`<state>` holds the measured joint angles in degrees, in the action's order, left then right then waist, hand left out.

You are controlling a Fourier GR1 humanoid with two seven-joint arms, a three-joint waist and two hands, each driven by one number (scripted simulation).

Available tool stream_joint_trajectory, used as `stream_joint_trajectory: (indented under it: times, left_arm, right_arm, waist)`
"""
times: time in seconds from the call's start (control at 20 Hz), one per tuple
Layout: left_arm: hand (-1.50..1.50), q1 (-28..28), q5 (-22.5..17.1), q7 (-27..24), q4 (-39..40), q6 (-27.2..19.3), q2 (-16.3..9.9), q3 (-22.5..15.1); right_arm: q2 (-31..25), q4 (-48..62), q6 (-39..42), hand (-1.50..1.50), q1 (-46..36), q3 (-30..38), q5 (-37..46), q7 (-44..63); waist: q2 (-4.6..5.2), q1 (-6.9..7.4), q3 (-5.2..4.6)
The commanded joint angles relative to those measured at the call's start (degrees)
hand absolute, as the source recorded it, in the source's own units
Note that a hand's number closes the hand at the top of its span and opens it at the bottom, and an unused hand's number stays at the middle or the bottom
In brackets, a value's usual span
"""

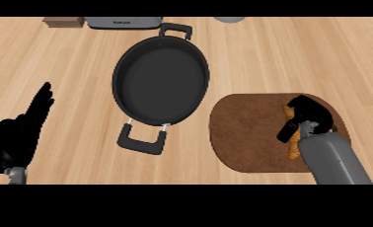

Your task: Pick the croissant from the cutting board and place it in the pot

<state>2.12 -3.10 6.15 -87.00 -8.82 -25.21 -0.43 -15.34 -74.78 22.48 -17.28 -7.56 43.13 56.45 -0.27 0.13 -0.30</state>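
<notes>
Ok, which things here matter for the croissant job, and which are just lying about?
Job: croissant, cutting board, pot, right hand over the croissant.
Lying about: grey appliance, brown box, grey object at far edge; left hand resting.

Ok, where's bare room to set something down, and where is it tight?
Bare counter lies left of the pot, above the resting left hand. More lies right of the pot, above the cutting board. The pot's inside is bare too. Tight: the board's right side, where the right hand covers the croissant.
</notes>
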Motion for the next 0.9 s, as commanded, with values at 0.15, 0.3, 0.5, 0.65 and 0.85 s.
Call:
stream_joint_trajectory:
  times: [0.15, 0.3, 0.5, 0.65, 0.85]
  left_arm:
    - [0.00, -0.5, 2.2, 0.6, -0.7, 1.9, 2.1, 2.7]
    - [0.00, 1.0, 3.4, 0.7, -2.0, 2.0, 3.4, 2.0]
    - [0.00, -0.2, 3.0, -0.8, 1.2, 2.8, 2.5, 3.1]
    - [0.00, -2.3, 3.7, -0.9, 0.1, 3.8, 3.5, -0.1]
    - [0.00, -4.5, 4.2, -0.4, 0.3, 5.2, 3.8, -2.3]
  right_arm:
    - [1.6, 1.9, 2.5, 1.50, -1.5, 1.5, 2.3, 1.0]
    - [3.2, -0.5, 1.1, 1.50, 2.2, 0.6, 3.8, 1.8]
    - [8.5, -8.2, 4.9, 1.50, 1.1, -7.1, 5.1, 3.0]
    - [14.9, -6.2, 2.2, 1.50, -6.5, -20.7, 4.0, -4.7]
    - [15.2, -7.0, -0.2, 1.50, -13.5, -33.5, 1.9, -7.1]
  waist:
    - [0.25, 0.08, 0.30]
    - [0.23, 0.00, 0.30]
    - [0.03, -0.28, 0.22]
    - [0.63, 6.04, 0.28]
    - [1.11, 10.21, 0.27]
